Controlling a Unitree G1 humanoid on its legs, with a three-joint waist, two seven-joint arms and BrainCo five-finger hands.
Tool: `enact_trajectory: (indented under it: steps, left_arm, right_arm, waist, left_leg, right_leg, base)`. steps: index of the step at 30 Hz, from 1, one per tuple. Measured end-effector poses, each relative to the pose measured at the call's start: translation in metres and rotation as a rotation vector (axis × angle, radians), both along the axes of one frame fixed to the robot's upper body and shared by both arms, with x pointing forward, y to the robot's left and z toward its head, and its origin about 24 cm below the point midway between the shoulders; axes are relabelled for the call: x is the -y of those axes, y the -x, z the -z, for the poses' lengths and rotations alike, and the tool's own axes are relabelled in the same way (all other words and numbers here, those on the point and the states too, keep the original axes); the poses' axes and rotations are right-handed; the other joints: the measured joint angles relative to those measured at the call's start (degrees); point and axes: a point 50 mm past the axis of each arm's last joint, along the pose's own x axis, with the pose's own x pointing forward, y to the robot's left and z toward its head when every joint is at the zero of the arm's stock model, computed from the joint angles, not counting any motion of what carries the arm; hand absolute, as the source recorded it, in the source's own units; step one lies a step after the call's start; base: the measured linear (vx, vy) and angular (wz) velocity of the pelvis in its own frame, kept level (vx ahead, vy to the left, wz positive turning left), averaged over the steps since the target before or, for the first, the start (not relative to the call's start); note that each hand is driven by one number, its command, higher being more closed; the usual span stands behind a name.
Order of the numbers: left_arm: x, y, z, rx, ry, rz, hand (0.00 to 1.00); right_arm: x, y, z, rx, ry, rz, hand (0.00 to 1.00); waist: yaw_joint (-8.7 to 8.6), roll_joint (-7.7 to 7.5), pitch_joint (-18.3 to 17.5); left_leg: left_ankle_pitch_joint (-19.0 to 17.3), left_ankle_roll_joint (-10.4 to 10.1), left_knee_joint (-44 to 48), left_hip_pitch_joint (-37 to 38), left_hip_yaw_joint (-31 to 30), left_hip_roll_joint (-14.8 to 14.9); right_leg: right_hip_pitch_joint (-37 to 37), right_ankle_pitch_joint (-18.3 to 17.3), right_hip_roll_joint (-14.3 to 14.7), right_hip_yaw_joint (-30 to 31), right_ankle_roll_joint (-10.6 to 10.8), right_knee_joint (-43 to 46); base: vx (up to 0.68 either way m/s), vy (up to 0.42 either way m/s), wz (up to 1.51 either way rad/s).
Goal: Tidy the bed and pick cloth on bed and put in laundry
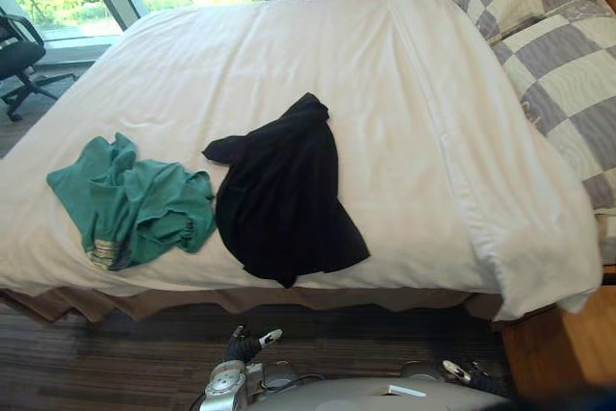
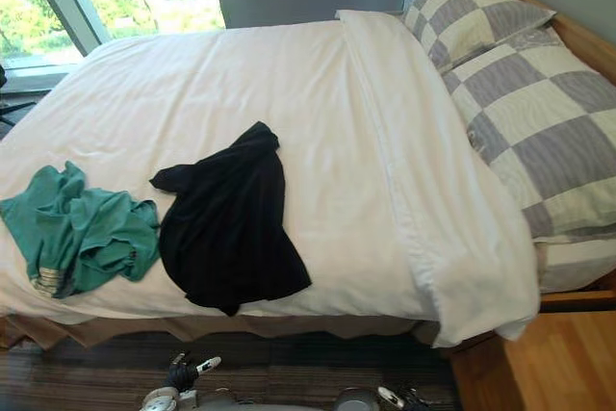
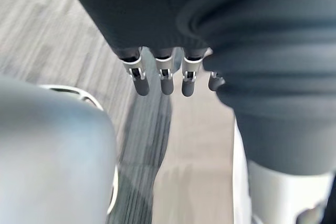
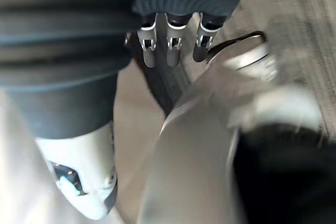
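Near the front edge of the white bed, spread flat: a black cloth. Just beside it on the left, crumpled: a green cloth, perhaps touching it at one edge, hard to tell. At the right end, checked pillows. Low before the bed, above the dark floor: left hand and right hand, both with fingers straight and relaxed, holding nothing.
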Motion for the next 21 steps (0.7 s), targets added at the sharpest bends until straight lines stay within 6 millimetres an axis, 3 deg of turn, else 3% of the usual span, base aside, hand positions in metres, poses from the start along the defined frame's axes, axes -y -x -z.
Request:
enact_trajectory:
  steps: [1,2,4,5,6,7,8,9,10,11,13,14,17,21]
  left_arm:
    - [-0.003,0.001,0.000,-0.001,-0.010,0.022,0.00]
    - [-0.011,0.000,-0.002,0.000,-0.026,0.057,0.00]
    - [-0.017,0.001,-0.002,-0.013,-0.036,0.076,0.00]
    - [-0.021,0.002,-0.002,-0.033,-0.046,0.095,0.00]
    - [-0.023,0.004,-0.002,-0.046,-0.051,0.099,0.00]
    - [-0.021,0.006,-0.001,-0.061,-0.041,0.096,0.00]
    - [-0.020,0.007,0.000,-0.065,-0.028,0.079,0.00]
    - [-0.019,0.010,0.001,-0.085,-0.021,0.067,0.00]
    - [-0.020,0.012,0.002,-0.101,-0.024,0.068,0.00]
    - [-0.019,0.014,0.004,-0.130,-0.040,0.104,0.00]
    - [-0.015,0.008,0.003,-0.137,-0.075,0.188,0.00]
    - [-0.013,0.003,0.003,-0.130,-0.090,0.214,0.00]
    - [-0.006,-0.004,0.003,-0.127,-0.091,0.235,0.00]
    - [0.001,-0.011,0.002,-0.118,-0.091,0.234,0.00]
  right_arm:
    - [-0.004,0.004,0.002,-0.012,-0.019,0.015,0.00]
    - [-0.014,0.005,0.005,-0.014,-0.045,0.019,0.00]
    - [-0.024,0.001,0.007,-0.001,-0.069,0.022,0.00]
    - [-0.028,-0.002,0.008,0.006,-0.067,0.033,0.00]
    - [-0.027,-0.002,0.007,0.017,-0.070,0.020,0.00]
    - [-0.026,-0.005,0.006,0.025,-0.062,-0.014,0.00]
    - [-0.025,-0.006,0.006,0.029,-0.049,-0.042,0.00]
    - [-0.026,-0.011,0.004,0.054,-0.034,-0.095,0.00]
    - [-0.029,-0.015,0.003,0.074,-0.033,-0.142,0.00]
    - [-0.036,-0.023,0.003,0.088,-0.039,-0.204,0.00]
    - [-0.041,-0.026,0.004,0.085,-0.045,-0.263,0.00]
    - [-0.041,-0.026,0.004,0.079,-0.042,-0.289,0.00]
    - [-0.041,-0.029,0.003,0.074,-0.037,-0.338,0.00]
    - [-0.039,-0.031,0.004,0.032,-0.056,-0.386,0.00]
  waist:
    - [-0.33,-0.98,-0.40]
    - [-0.26,-1.35,-0.94]
    - [-0.10,-0.76,-0.77]
    - [0.12,-1.24,-1.00]
    - [0.24,-0.67,-1.03]
    - [0.64,-0.23,-1.22]
    - [0.99,-0.07,-1.19]
    - [1.16,-0.07,-1.15]
    - [1.11,0.00,-1.11]
    - [1.11,0.12,-1.04]
    - [1.07,0.13,-1.03]
    - [1.18,0.01,-1.00]
    - [1.15,-0.07,-0.34]
    - [1.32,-0.03,-0.14]
  left_leg:
    - [-1.25,0.09,1.54,-0.50,0.73,-2.29]
    - [-3.19,-0.23,5.04,-2.11,0.77,-2.88]
    - [-4.17,0.15,6.44,-2.97,0.82,-2.89]
    - [-4.38,0.58,5.69,-2.93,1.15,-3.16]
    - [-4.00,1.45,4.43,-2.78,2.03,-3.15]
    - [-2.69,3.14,1.39,-1.79,4.17,-3.13]
    - [-1.87,3.79,-0.52,-1.08,5.11,-3.28]
    - [-0.56,4.65,-3.30,0.34,6.15,-3.58]
    - [0.25,4.96,-4.88,1.08,6.29,-3.69]
    - [1.15,5.16,-6.49,1.97,6.38,-3.96]
    - [2.06,5.61,-8.15,2.49,6.07,-5.25]
    - [2.28,5.74,-8.47,2.59,5.67,-6.65]
    - [3.41,5.39,-9.58,4.12,4.22,-8.46]
    - [4.17,4.85,-9.12,3.91,2.50,-7.83]
  right_leg:
    - [0.75,1.65,-2.12,-0.18,0.28,-1.04]
    - [1.53,6.48,-2.57,-2.11,-0.38,-3.30]
    - [1.99,11.26,-2.57,-3.05,-0.24,-5.90]
    - [1.49,16.90,-2.50,-4.12,-1.04,-7.28]
    - [0.42,20.10,-2.42,-5.38,-3.32,-7.11]
    - [-1.82,24.09,-2.39,-9.44,-8.93,-6.37]
    - [-2.96,25.03,-2.45,-12.37,-11.82,-5.18]
    - [-4.99,21.76,-1.19,-15.81,-11.91,-0.29]
    - [-5.59,17.09,1.24,-16.11,-10.32,2.88]
    - [-5.55,11.09,5.14,-15.98,-9.93,5.40]
    - [-4.26,4.43,9.23,-15.90,-9.96,5.72]
    - [-2.86,1.80,9.83,-15.87,-9.83,4.21]
    - [0.59,-0.19,9.67,-14.39,-9.79,0.83]
    - [2.52,-0.40,10.64,-15.44,-9.57,-1.29]
  base:
    - [0.14,0.473,-0.06]
    - [0.14,0.435,-0.05]
    - [0.10,0.409,-0.11]
    - [0.08,0.383,-0.12]
    - [0.07,0.335,-0.23]
    - [0.05,0.241,-0.29]
    - [0.07,0.259,-0.42]
    - [0.10,0.183,-0.34]
    - [0.11,0.181,-0.25]
    - [0.11,0.125,-0.04]
    - [0.04,0.052,0.16]
    - [0.00,-0.008,0.21]
    - [-0.04,-0.032,0.20]
    - [-0.04,-0.109,0.18]
